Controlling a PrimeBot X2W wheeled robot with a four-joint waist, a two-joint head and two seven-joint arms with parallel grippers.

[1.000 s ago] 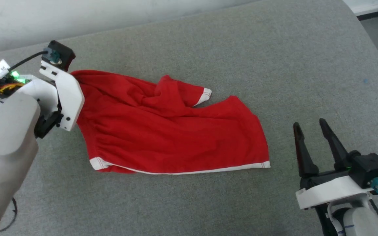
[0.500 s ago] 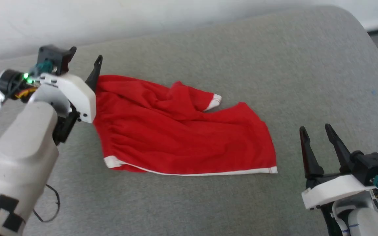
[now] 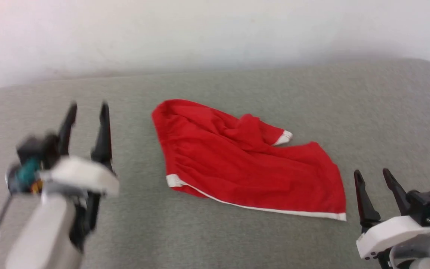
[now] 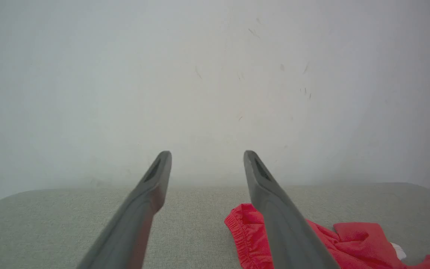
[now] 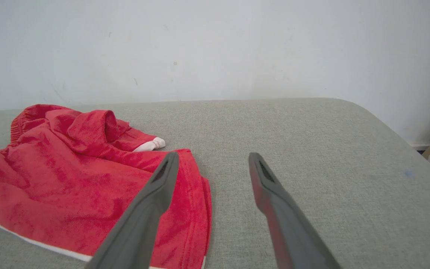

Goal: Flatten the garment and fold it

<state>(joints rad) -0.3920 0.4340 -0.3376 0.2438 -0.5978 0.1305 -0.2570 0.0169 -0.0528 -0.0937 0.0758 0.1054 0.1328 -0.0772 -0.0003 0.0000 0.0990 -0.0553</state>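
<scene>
left claw (image 3: 88, 108) just let go: a second ago it was closed at the waistband (image 3: 162, 142) corner of the shorts (image 3: 245, 168). now its fingers are spread wide with nothing between them, and it has pulled back to the near left, well apart from the fabric. it's blurred in the head view, so probably still moving. the head camera has tilted up too, so the frame shift isn't the shorts moving.

right claw (image 3: 371, 173) unchanged: open, empty, hanging near the right hem corner, not touching.

shorts lie mid tabletop (image 3: 237, 239), waistband toward the left, white hem trim (image 3: 267, 209) along the near edge. not flat yet: the far leg is bunched and folded over itself, white cuff (image 3: 284, 137) poking out, wrinkles across the middle.

read: that pull on the waistband looks done and the near half is fairly spread. flattening isn't finished, and the far bunched leg needs tugging out before any fold. no fold started.

containers: nothing here works as one. the shorts sit straight on the grey padded surface, with the wall (image 3: 215, 33) behind.
</scene>
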